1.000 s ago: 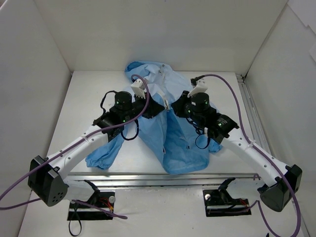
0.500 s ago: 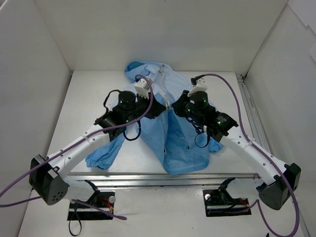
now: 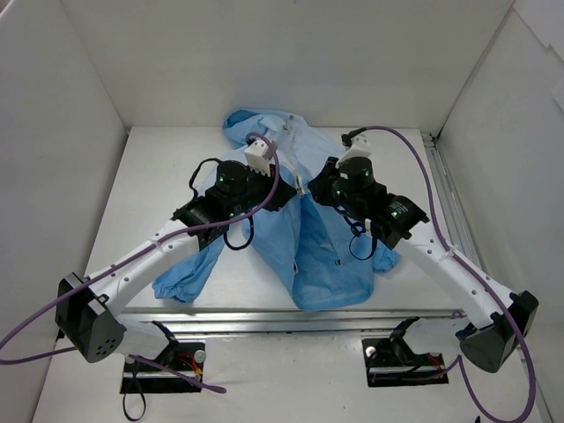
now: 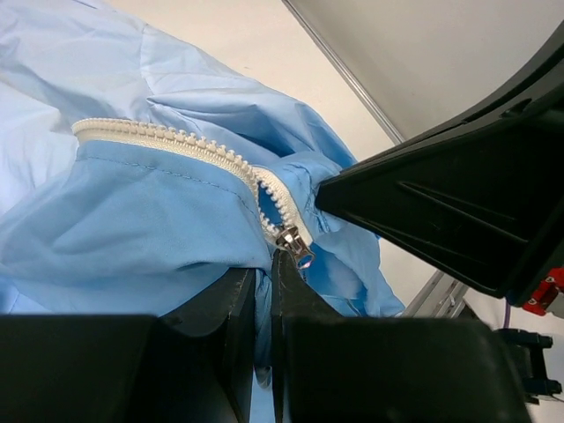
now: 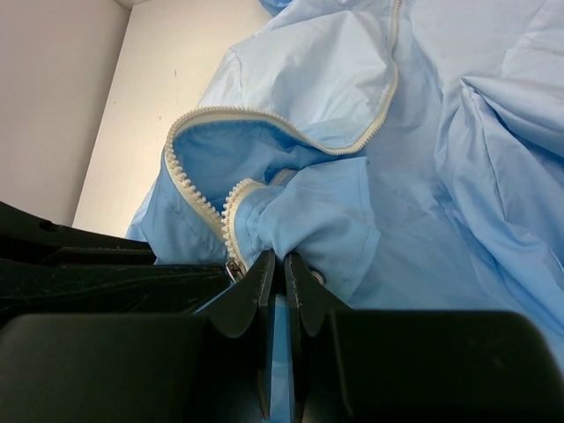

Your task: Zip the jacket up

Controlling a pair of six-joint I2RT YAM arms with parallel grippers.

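The blue jacket (image 3: 308, 251) lies in the middle of the white counter (image 3: 159, 176). The left tool (image 4: 264, 278) is pressed together, pinching its cloth by the metal slider (image 4: 293, 242). The right tool (image 5: 284, 269) pinches cloth beside the white zipper (image 5: 189, 189).

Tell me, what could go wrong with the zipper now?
1. The blue cloth is bunched right beside the zipper slider, so it might get caught in the teeth.
2. The left hand and right hand pinch only a thin edge of the jacket; it could slip out.
3. Both hands sit very close together and might bump.
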